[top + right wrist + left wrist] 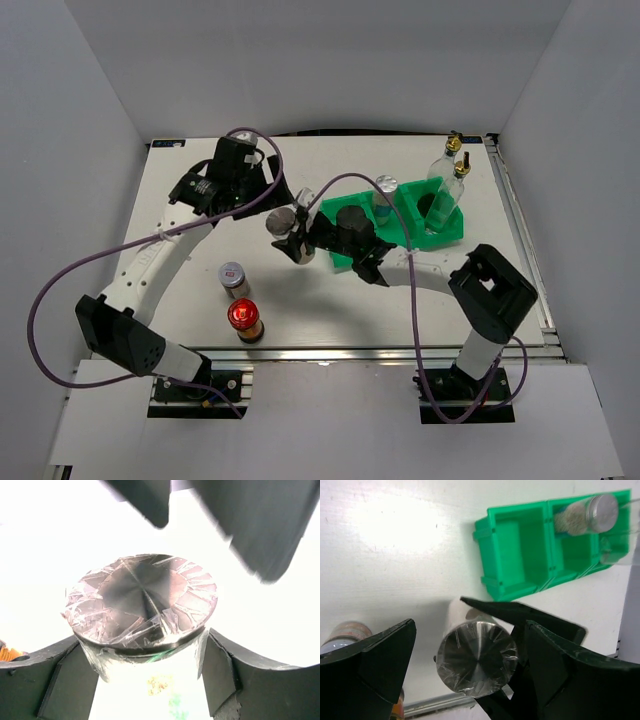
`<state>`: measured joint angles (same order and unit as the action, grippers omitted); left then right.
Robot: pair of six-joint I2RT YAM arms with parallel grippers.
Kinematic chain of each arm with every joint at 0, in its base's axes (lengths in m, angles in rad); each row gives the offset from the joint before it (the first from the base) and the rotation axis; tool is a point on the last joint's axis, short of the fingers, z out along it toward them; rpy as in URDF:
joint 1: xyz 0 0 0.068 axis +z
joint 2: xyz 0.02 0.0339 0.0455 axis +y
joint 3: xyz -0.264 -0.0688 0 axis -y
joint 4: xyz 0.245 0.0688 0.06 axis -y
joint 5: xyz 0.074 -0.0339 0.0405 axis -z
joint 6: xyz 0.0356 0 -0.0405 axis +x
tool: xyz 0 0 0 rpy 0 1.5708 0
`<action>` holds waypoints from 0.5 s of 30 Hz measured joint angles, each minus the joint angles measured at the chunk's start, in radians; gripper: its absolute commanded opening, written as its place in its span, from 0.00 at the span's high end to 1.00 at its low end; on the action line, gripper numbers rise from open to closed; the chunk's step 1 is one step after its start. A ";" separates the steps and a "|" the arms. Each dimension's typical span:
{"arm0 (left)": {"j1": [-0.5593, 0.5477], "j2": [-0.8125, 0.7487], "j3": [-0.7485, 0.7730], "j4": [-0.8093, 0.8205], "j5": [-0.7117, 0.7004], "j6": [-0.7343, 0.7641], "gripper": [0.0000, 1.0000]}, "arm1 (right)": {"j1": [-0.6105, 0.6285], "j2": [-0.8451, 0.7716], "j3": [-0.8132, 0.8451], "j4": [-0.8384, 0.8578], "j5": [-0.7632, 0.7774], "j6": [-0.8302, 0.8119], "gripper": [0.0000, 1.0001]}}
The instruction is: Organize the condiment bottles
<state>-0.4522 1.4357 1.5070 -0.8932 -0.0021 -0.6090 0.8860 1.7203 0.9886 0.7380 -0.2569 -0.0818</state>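
Observation:
A silver-lidded shaker (282, 220) with plastic wrap on its lid is held up left of the green tray. My right gripper (296, 243) is shut on its body; in the right wrist view (145, 680) both pads press the shaker (142, 602). My left gripper (470, 640) is open wide around the same shaker (477, 657), not touching it, and it also shows in the top view (291, 208). Another silver-lidded shaker (386, 190) stands in the tray's middle compartment. One tall glass bottle (445, 198) stands in the right compartment. The other tall bottle (448, 155) stands beside it.
The green three-compartment tray (352, 212) lies right of centre; its left compartment (517, 550) is empty. A small red-marked-lid jar (233, 274) and a dark red-capped bottle (245, 318) stand near the front left. Purple cables loop over the table.

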 measured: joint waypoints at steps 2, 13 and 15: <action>-0.003 -0.006 0.019 0.011 -0.026 -0.005 0.02 | 0.000 -0.029 -0.043 0.002 0.009 0.003 0.72; -0.008 -0.144 0.010 0.120 -0.220 -0.034 0.02 | -0.043 -0.283 -0.263 0.015 0.092 0.018 0.73; -0.008 -0.161 -0.021 0.139 -0.248 -0.039 0.02 | -0.070 -0.336 -0.298 0.023 0.116 0.024 0.73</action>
<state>-0.4599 1.2751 1.4864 -0.7544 -0.2504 -0.6483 0.8162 1.3838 0.6907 0.7612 -0.1413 -0.0582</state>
